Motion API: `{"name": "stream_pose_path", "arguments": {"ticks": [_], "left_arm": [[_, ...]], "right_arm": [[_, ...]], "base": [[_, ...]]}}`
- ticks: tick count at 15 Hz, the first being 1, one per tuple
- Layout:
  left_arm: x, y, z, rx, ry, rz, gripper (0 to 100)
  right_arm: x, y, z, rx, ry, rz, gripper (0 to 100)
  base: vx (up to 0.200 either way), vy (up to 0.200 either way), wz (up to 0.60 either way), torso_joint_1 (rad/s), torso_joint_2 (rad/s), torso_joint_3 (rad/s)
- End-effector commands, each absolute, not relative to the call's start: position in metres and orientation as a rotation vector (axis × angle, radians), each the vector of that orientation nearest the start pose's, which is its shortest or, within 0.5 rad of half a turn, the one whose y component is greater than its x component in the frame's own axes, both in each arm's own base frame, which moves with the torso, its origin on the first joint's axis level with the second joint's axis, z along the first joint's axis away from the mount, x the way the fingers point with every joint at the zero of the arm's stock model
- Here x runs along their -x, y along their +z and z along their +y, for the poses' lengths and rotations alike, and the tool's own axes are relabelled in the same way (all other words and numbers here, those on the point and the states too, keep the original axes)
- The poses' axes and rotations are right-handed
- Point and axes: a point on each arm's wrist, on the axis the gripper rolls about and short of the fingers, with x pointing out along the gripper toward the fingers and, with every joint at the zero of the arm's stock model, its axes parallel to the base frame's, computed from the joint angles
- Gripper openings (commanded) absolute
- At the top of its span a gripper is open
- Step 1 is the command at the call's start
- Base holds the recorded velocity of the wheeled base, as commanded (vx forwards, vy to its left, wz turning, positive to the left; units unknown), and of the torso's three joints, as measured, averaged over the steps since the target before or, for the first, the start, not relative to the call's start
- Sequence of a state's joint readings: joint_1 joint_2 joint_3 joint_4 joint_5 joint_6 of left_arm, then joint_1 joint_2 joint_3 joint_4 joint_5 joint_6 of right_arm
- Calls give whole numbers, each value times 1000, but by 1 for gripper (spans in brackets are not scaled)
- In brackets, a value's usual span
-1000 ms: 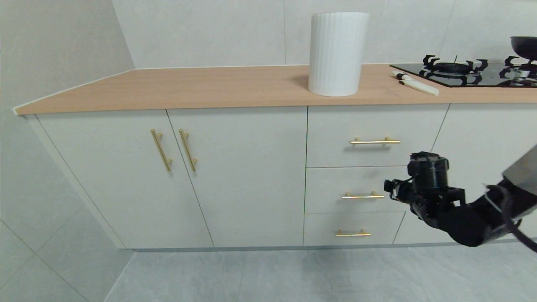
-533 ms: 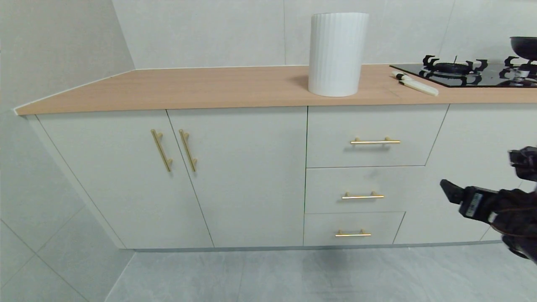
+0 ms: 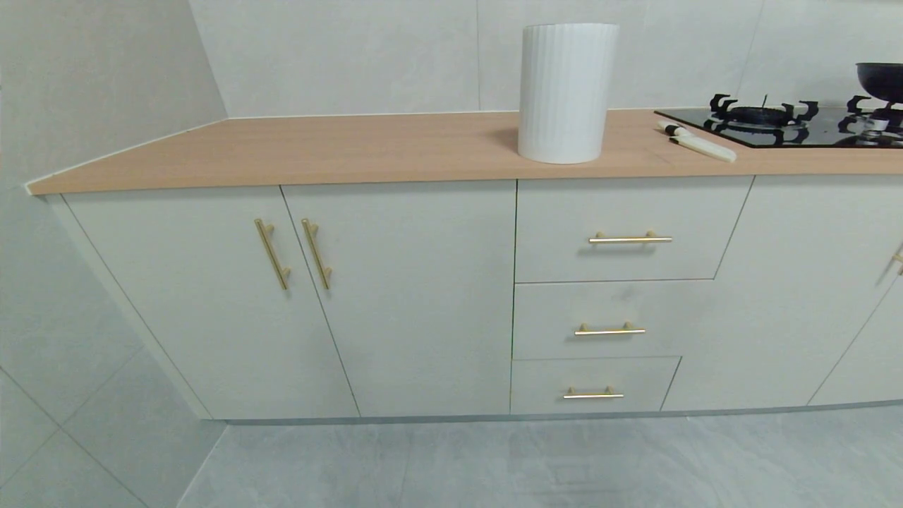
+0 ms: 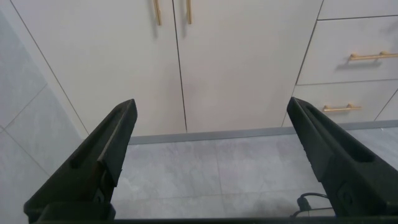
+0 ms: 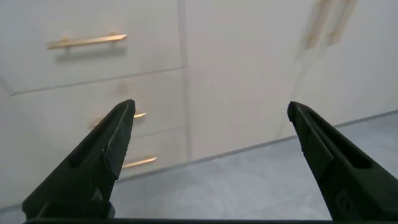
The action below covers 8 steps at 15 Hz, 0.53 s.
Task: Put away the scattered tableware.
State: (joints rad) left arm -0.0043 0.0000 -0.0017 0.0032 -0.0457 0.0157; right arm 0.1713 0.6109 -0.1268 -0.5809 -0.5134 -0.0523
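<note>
- Checking both claws first: the left claw (image 4: 211,106) is spread wide with nothing between its fingers, and the right claw (image 5: 211,107) is spread just as wide, also empty.
- The tableware I am after is a white utensil (image 3: 698,144) lying flat on the countertop (image 3: 353,148), well above both claws and well apart from them. It may be 2 pieces side by side; I cannot tell.
- It lies just beside the hob (image 3: 776,127), near the counter's front edge, which I judge leaves it easy to reach from the front with the right claw.
- A tall white ribbed container (image 3: 566,92) stands upright on the same counter, near the utensil. I read it as the likely holder, though the 3 drawers (image 3: 635,303) beneath it could serve too.
- Left arm pose: held low, with the claw pointing level forward, toward the double doors (image 4: 124,62), apart from the cabinet.
- Right arm pose: also low, with the claw levelled at the drawer fronts; the drawer handles (image 5: 87,41) are ahead of it and untouched.
- I judge the wide, empty fingers suit this stage: nothing is picked up yet, so either claw is ready to close on a handle or on the utensil.
- The next move, as I see it, calls for raising an arm from cabinet height to counter height.
</note>
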Motion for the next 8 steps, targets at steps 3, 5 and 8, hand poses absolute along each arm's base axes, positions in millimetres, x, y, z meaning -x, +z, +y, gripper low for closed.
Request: {"name": "stream_pose_path", "arguments": {"ticks": [3,5,8], "left_arm": [[23,76,-1,-17,-51,1,100],[23,76,-1,-15,-51,1,100],[23,76,-1,-17,-51,1,100]], "right_arm": [[22,149,-13,65,-402,-285,100],[30,144,-14,66,-403,-316,100],[32,143,-13,58,-458,-325,100]], "base": [[0,0,0,0,0,0],[0,0,0,0,0,0],[0,0,0,0,0,0]]}}
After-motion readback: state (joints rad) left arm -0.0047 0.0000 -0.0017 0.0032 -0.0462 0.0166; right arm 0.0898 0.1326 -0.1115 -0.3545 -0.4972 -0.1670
